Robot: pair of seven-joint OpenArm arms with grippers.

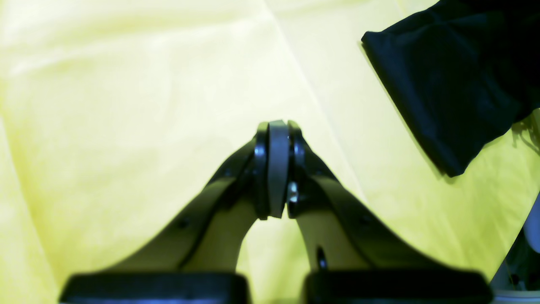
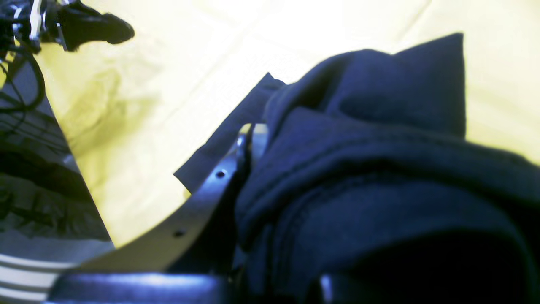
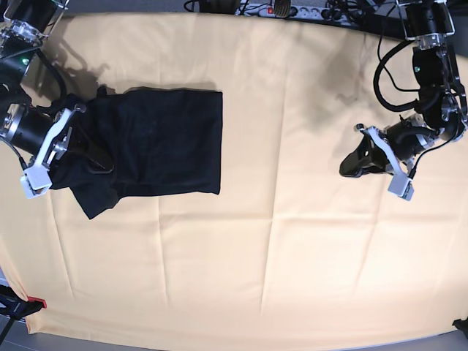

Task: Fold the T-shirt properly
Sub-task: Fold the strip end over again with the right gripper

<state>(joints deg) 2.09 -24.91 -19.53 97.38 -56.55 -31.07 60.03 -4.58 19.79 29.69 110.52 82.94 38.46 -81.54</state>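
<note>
The black T-shirt (image 3: 157,142) lies on the left part of the table, folded into a rough rectangle with a sleeve corner sticking out at its lower left. My right gripper (image 3: 93,162) is at the shirt's left edge, shut on bunched fabric. In the right wrist view the T-shirt (image 2: 371,177) drapes over the right gripper (image 2: 258,137) and hides one finger. My left gripper (image 3: 349,167) hovers far to the right, shut and empty. Its pads (image 1: 277,164) press together over bare cloth, with a corner of the T-shirt (image 1: 451,88) at the upper right.
A yellow-orange tablecloth (image 3: 292,248) with crease lines covers the table. A power strip and cables (image 3: 292,9) run along the back edge. A small red clamp (image 3: 36,302) sits at the front left corner.
</note>
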